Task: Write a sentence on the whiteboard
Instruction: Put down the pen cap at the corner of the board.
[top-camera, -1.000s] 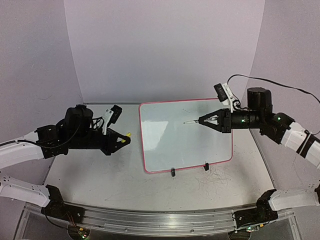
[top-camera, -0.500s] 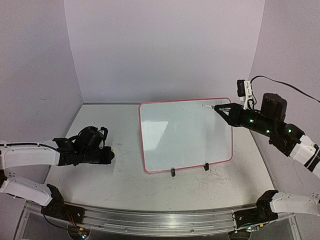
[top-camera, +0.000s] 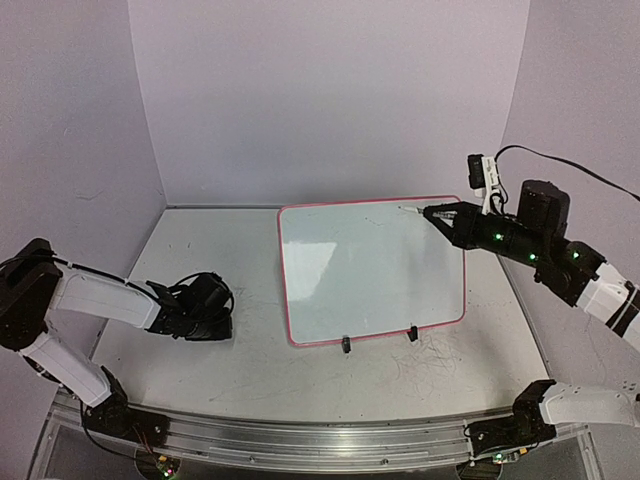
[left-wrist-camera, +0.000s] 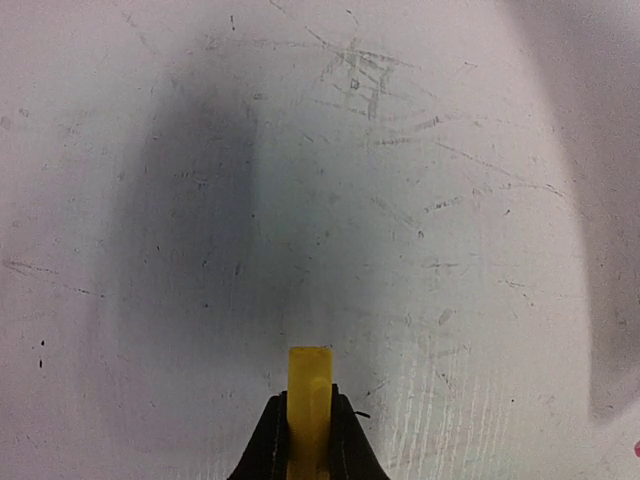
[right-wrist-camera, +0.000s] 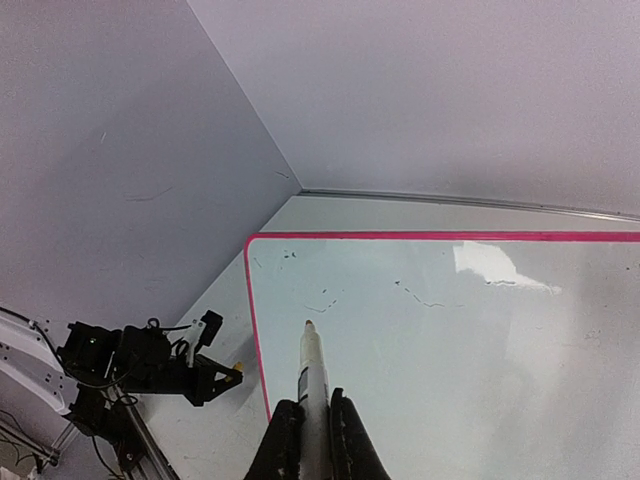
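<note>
Right pincer (right-wrist-camera: 313, 405) squeezes the marker (right-wrist-camera: 312, 360), tip out front over the whiteboard (right-wrist-camera: 500, 330), ready to write. Left pincer (left-wrist-camera: 309, 410) pinches the yellow cap (left-wrist-camera: 309, 375), safely aside.

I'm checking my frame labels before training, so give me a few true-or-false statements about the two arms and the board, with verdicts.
1. The right tool is closed on a marker. True.
2. The left tool is over the whiteboard. False: it is low over the tabletop, left of the board.
3. The left tool grips a yellow piece. True.
4. The whiteboard has a blue rim. False: the rim is red-pink.
</note>
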